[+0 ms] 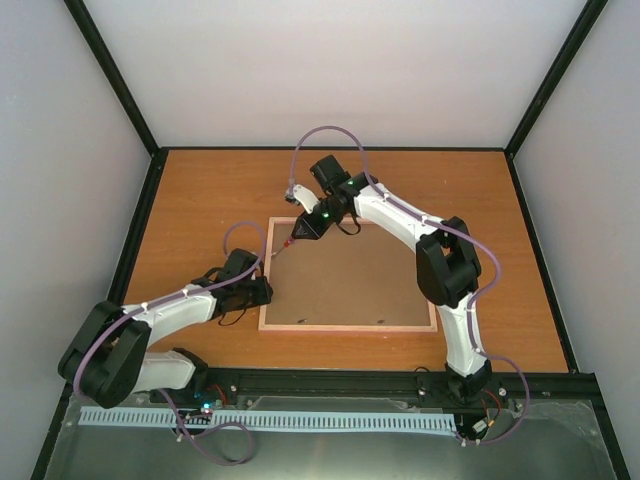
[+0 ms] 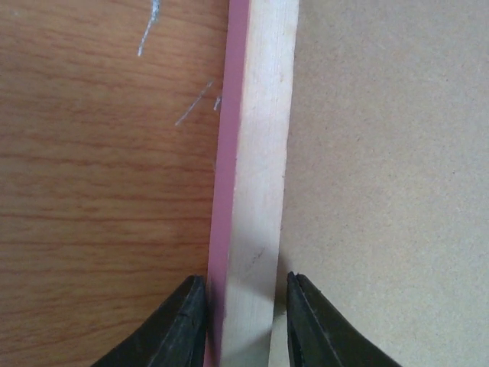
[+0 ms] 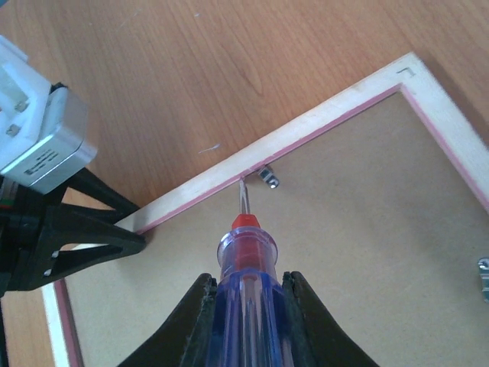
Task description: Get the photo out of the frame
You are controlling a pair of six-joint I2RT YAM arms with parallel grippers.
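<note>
The frame (image 1: 345, 327) lies face down on the table, its brown hardboard back (image 1: 350, 275) up inside a pale wood rim (image 2: 263, 138) with a pink edge. The photo is hidden under the back. My left gripper (image 2: 244, 287) straddles the frame's left rim, one finger against the pink outer edge and the other at the inner side, closing on it (image 1: 268, 290). My right gripper (image 3: 248, 283) is shut on a blue clear-handled screwdriver (image 3: 246, 260). The screwdriver's blade tip rests at the left rim's inner edge, beside a small metal tab (image 3: 267, 178) near the far-left corner.
A second metal tab (image 3: 484, 275) shows at the right edge of the right wrist view. The left gripper (image 3: 76, 237) sits close by on the same rim. Black rails and white walls enclose the wooden table (image 1: 200, 200).
</note>
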